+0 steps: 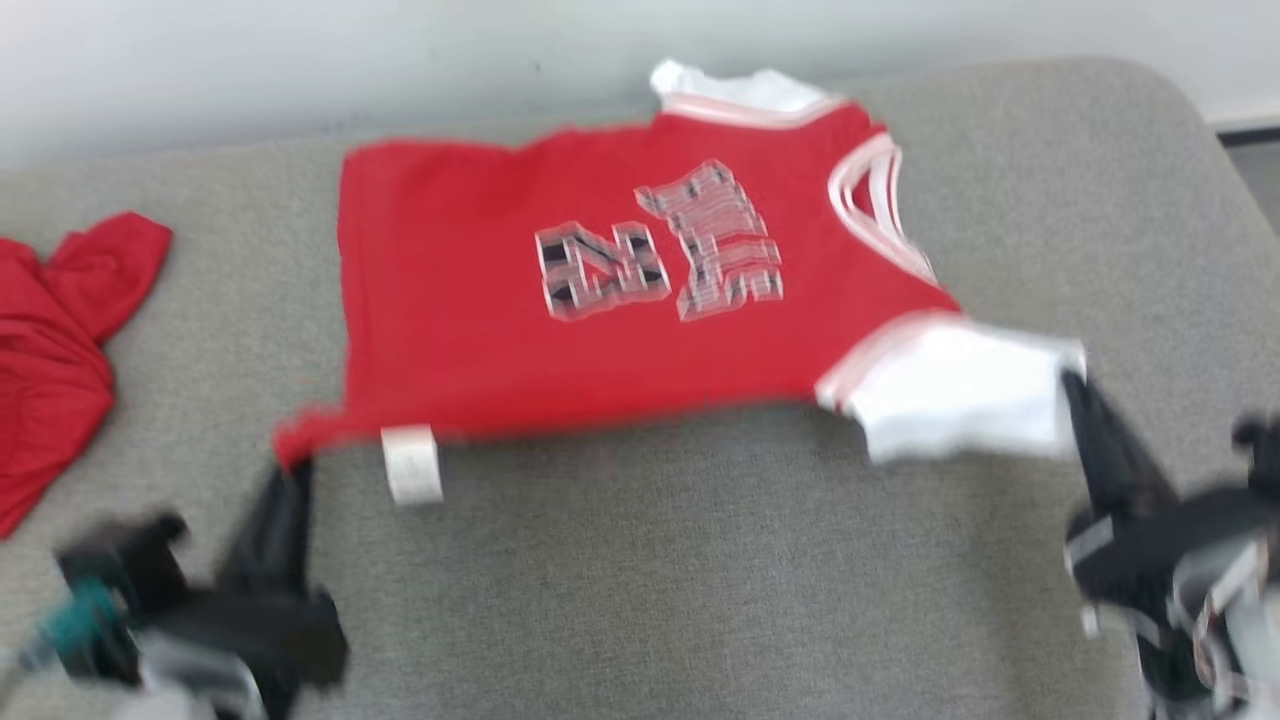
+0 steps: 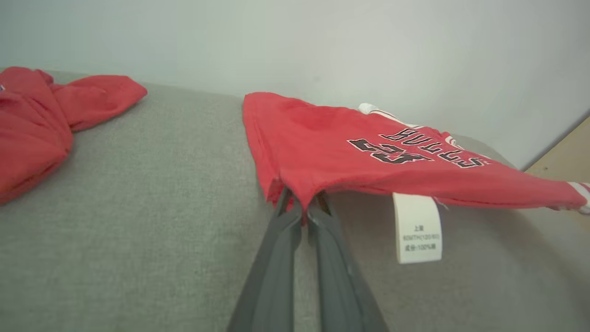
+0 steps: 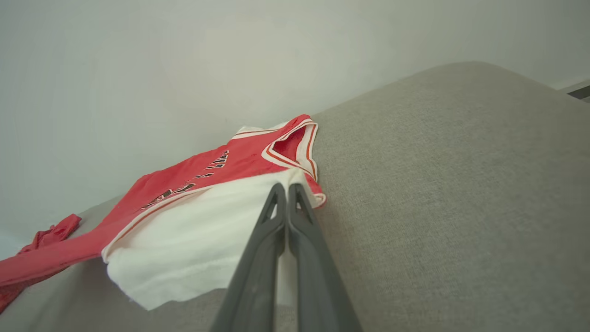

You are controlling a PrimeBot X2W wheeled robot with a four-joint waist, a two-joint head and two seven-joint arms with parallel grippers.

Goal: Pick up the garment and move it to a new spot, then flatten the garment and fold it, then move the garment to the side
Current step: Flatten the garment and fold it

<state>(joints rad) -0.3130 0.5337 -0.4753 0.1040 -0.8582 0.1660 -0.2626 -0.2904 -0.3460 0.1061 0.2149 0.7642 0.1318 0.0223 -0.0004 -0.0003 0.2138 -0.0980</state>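
The garment [image 1: 560,290] is a red jersey with white sleeves and a printed number, spread over the grey cushion [image 1: 700,580]. My left gripper [image 1: 290,470] is shut on its red hem corner at the lower left, beside a white label [image 1: 411,463]. In the left wrist view the left gripper [image 2: 302,200] pinches the red hem of the garment [image 2: 332,152], lifting it off the cushion. My right gripper [image 1: 1072,385] is shut on the white sleeve edge at the right. The right wrist view shows the right gripper [image 3: 286,189] closed on the white sleeve [image 3: 193,240].
A second red garment [image 1: 50,350] lies crumpled at the cushion's left edge, seen also as a red heap [image 2: 41,120] from the left wrist. A pale wall [image 1: 300,60] runs behind the cushion. The cushion's rounded corner [image 1: 1150,110] is at the far right.
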